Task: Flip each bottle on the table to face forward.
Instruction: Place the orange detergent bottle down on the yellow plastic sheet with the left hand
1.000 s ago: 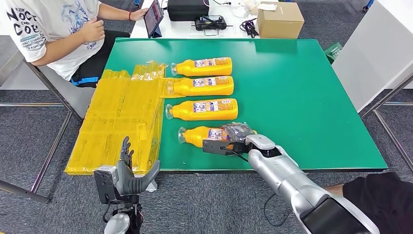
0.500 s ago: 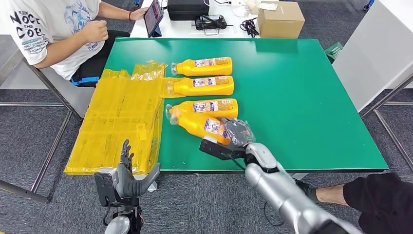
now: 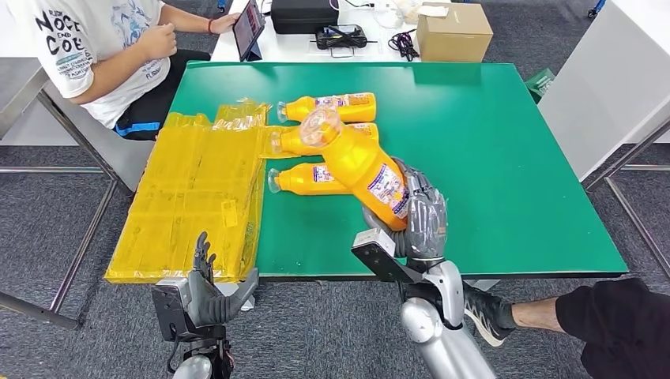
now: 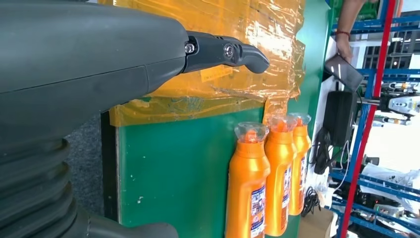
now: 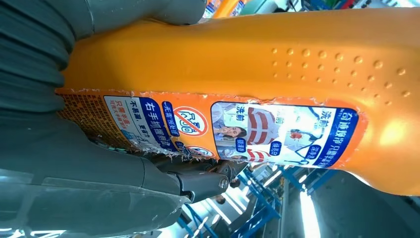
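The robot's right hand (image 3: 419, 217) is gripping a tall orange plastic bottle with a clear wrapped cap and a blue-and-white label (image 3: 359, 162), its dark fingers (image 3: 430, 213) wrapping closed around the lower body and holding it lifted off the green-topped counter (image 3: 490, 158), tilting with the cap pointing up and away to the left. In the right wrist view the label (image 5: 233, 131) is facing the camera with the grey thumb pressing just beside it. Three more orange plastic bottles (image 3: 328, 108) are lying on their sides in a row on the counter behind the lifted one, caps toward a sheet of crumpled yellow plastic wrap (image 3: 197, 197) covering the counter's left edge. The left hand (image 3: 207, 288) is hovering just in front of the counter's near edge, above the height of its top, fingers spread apart and holding nothing. A person in a white printed T-shirt (image 3: 87, 47) is sitting at the far left corner.
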